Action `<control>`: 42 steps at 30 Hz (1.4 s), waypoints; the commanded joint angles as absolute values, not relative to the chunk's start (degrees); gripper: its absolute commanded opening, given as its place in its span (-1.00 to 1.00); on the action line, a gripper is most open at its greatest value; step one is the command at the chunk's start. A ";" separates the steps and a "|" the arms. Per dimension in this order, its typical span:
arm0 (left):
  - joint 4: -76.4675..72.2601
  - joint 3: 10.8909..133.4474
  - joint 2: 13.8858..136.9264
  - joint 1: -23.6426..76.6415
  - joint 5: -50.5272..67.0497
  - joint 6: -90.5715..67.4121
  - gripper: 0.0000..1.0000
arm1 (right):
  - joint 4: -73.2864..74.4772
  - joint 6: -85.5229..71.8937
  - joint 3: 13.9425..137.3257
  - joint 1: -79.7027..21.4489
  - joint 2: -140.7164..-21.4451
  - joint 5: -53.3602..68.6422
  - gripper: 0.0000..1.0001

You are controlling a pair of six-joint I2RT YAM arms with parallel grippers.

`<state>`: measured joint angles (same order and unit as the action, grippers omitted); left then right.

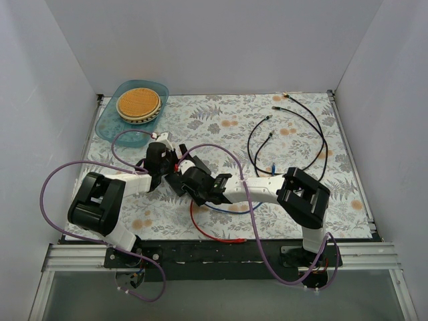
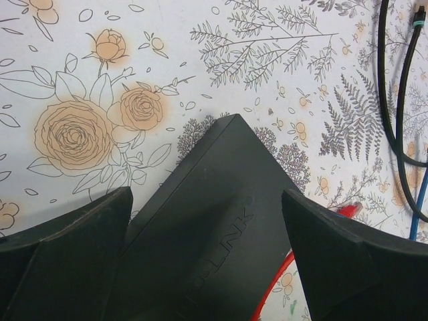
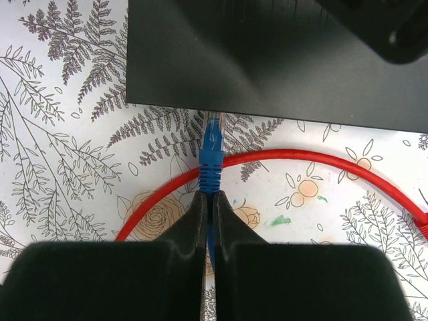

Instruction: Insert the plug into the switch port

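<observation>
Light: bright, even, diffuse, from above.
Shadows: soft, under white arms on floral-print table cover.
Focus: blue cable plug w/ clear tip crisp; black left-gripper fingers soft at near edge.
Sheen: dull grey on flat matte black switch box.

On the top face of the black switch, in the left wrist view, embossed letters read "-LINK"; the letters before them cannot be made out.

Right gripper pinches the blue plug, its tip seemingly touching the switch.
</observation>
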<state>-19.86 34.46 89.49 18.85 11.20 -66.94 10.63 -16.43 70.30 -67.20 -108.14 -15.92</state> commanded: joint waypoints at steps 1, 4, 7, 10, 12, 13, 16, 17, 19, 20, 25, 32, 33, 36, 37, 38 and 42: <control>-16.79 32.78 89.56 19.34 15.12 -68.73 0.86 | 6.68 -17.40 71.45 -67.15 -106.43 -16.97 -0.97; -16.61 32.43 89.03 19.34 15.12 -68.73 0.87 | 5.98 -18.02 70.93 -67.15 -107.23 -16.17 -0.97; -16.44 32.26 88.68 19.34 14.85 -68.64 0.86 | 5.10 -18.28 69.53 -67.24 -106.53 -16.26 -0.97; -16.44 32.08 88.86 19.34 14.76 -68.73 0.86 | 4.05 -18.54 67.94 -67.24 -105.21 -16.70 -0.97; -16.79 32.08 88.95 19.34 14.94 -68.82 0.86 | 3.17 -18.55 66.89 -67.50 -104.15 -16.79 -0.97; -16.79 32.17 89.21 19.34 14.85 -68.82 0.86 | 2.99 -18.81 66.62 -67.59 -103.63 -17.14 -0.97; -16.79 32.17 89.47 19.34 15.12 -68.91 0.86 | 2.29 -18.90 65.74 -67.76 -103.10 -17.49 -0.97; -16.87 32.17 89.39 19.34 15.12 -68.91 0.86 | 2.11 -19.07 65.57 -67.85 -102.83 -17.66 -0.97; -16.70 32.17 89.47 19.34 15.03 -68.91 0.87 | 1.76 -19.07 65.04 -67.94 -102.31 -18.02 -0.97; -16.79 32.17 89.47 19.34 14.94 -68.82 0.86 | 1.67 -19.16 64.95 -67.94 -102.13 -18.10 -0.97; -16.79 32.08 89.56 19.34 14.94 -68.99 0.87 | 1.58 -19.34 64.95 -68.03 -102.57 -18.63 -0.97; -16.70 32.08 89.47 19.34 14.94 -68.82 0.86 | 1.23 -19.78 63.72 -68.03 -101.25 -20.12 -0.97; -16.70 32.08 89.47 19.34 15.03 -68.82 0.86 | 1.23 -19.69 63.63 -68.03 -101.25 -20.47 -0.97; -16.87 32.08 89.56 19.34 15.12 -68.82 0.87 | 1.14 -19.95 63.46 -68.03 -101.69 -21.00 -0.97; -16.79 32.08 89.56 19.34 15.12 -68.82 0.86 | 1.14 -20.04 63.46 -68.11 -102.12 -21.61 -0.97; -16.70 32.08 89.56 19.34 15.03 -68.73 0.87 | 0.97 -20.13 63.37 -68.03 -102.30 -21.71 -0.97; -16.35 32.08 89.12 19.34 15.03 -68.56 0.86 | 0.53 -20.30 62.84 -68.03 -102.92 -22.50 -0.97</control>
<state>-20.43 33.36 89.47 18.94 13.61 -68.42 4.34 -19.40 63.02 -68.01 -104.51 -19.20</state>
